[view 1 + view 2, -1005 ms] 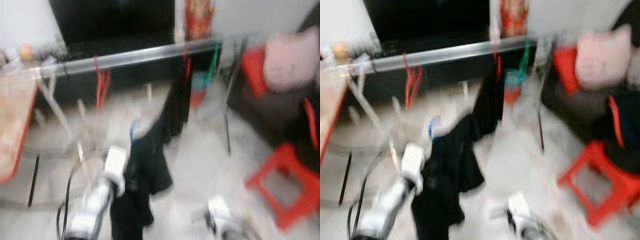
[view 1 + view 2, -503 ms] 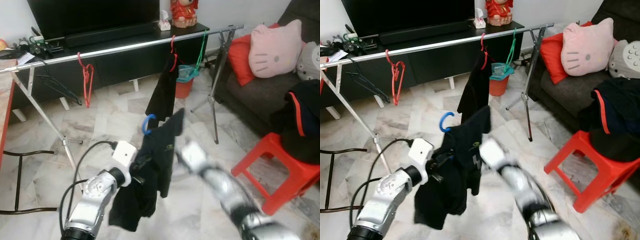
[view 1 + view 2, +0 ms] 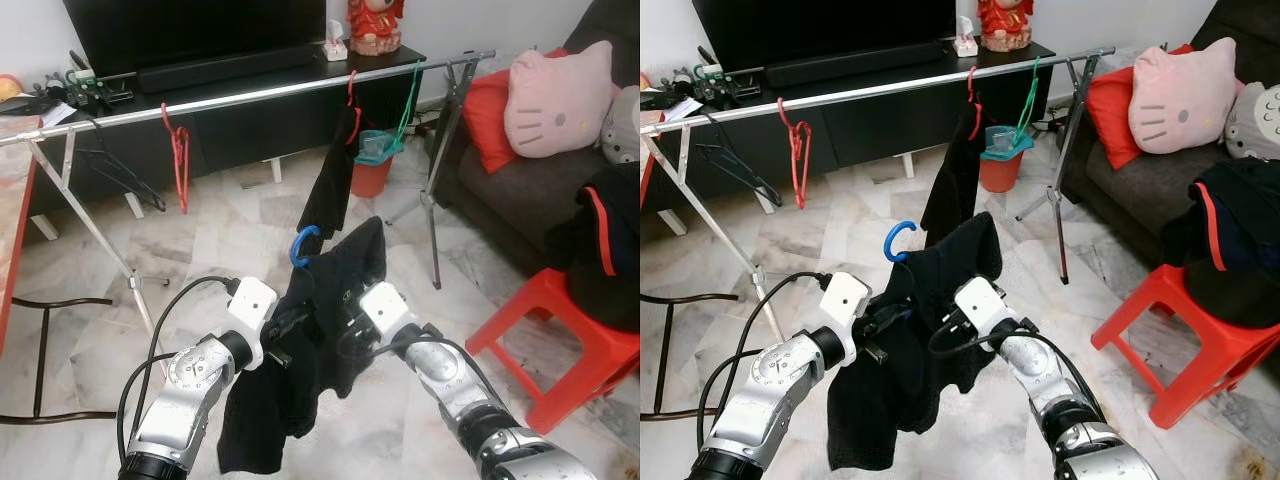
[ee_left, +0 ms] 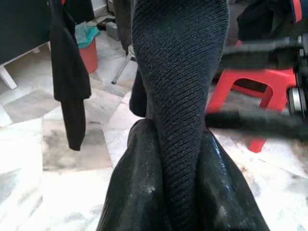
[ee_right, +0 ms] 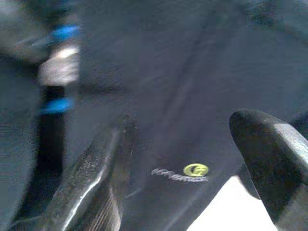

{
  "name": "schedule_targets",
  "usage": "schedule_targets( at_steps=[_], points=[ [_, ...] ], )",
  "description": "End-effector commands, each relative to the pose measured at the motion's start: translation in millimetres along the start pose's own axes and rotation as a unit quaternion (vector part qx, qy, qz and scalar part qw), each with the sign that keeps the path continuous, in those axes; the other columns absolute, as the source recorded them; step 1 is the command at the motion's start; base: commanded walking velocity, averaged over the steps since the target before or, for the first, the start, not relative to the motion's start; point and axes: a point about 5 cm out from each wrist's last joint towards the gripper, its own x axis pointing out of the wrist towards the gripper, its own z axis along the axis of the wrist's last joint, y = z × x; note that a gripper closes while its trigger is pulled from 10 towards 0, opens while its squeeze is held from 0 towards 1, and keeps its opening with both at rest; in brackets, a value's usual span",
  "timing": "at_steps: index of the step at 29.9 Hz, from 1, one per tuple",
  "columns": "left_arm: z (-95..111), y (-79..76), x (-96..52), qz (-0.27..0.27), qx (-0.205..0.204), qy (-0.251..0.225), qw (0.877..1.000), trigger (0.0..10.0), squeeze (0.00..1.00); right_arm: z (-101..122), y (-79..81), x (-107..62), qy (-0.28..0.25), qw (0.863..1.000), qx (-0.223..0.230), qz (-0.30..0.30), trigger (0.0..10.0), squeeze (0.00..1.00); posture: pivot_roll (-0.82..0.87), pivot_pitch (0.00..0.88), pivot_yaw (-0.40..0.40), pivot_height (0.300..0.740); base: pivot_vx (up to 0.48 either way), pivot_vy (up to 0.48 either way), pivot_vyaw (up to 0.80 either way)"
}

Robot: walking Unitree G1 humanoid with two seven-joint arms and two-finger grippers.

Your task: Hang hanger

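A blue hanger (image 3: pixel 303 245) carries a black garment (image 3: pixel 350 275) with a small yellow logo (image 5: pixel 195 170). My left gripper (image 4: pixel 180 192) is shut on the garment's ribbed fabric, just below the hanger's hook, holding it up in front of me. My right gripper (image 5: pixel 183 163) is open, its two fingers spread on either side of the garment's front by the logo. Beyond stands the silver clothes rail (image 3: pixel 250 97), with red hangers (image 3: pixel 180 155), a hung black garment (image 3: pixel 330 190) and a green hanger (image 3: pixel 408 100).
A red plastic stool (image 3: pixel 560 340) stands to my right, before a dark sofa with a pink cushion (image 3: pixel 560 100) and dark clothes (image 3: pixel 610 250). A red bucket (image 3: pixel 372 170) sits behind the rail, near the black TV console (image 3: pixel 240 70). Marble floor lies between me and the rail.
The view has steadied after a blurred turn. My right arm has come up from low on the right to the garment's front. The left gripper still holds the garment.
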Motion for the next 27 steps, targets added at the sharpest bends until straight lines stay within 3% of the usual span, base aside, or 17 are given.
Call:
schedule_targets(
  at_steps=[1, 9, 13, 27],
  points=[
    [18, -2.1, 5.1, -0.017, -0.007, -0.034, 0.999, 10.0, 0.00, -8, 9.3, -3.2, 0.016, 0.999, 0.006, 0.030, 10.0, 0.00, 0.06, 0.000, 0.021, 0.740, 0.000, 0.000, 0.00],
    [24, -2.9, 6.1, -0.029, -0.021, -0.038, 0.999, 10.0, 0.00, -10, 22.5, -2.3, 0.022, 0.996, 0.030, 0.080, 10.0, 0.00, 0.06, 0.000, 0.018, 0.740, 0.000, 0.000, 0.00],
    [27, -7.7, 6.3, -0.048, -0.040, -0.038, 0.997, 10.0, 0.00, -9, 17.2, 0.6, 0.030, 0.998, 0.011, 0.045, 10.0, 0.00, 0.07, 0.000, 0.013, 0.740, 0.000, 0.000, 0.00],
    [27, -16.9, -0.9, -0.094, -0.068, -0.028, 0.993, 10.0, 0.00, -9, 14.1, 2.8, 0.038, 0.999, 0.007, -0.024, 10.0, 0.00, 0.09, 0.000, 0.003, 0.740, 0.000, 0.000, 0.00]
  ],
)
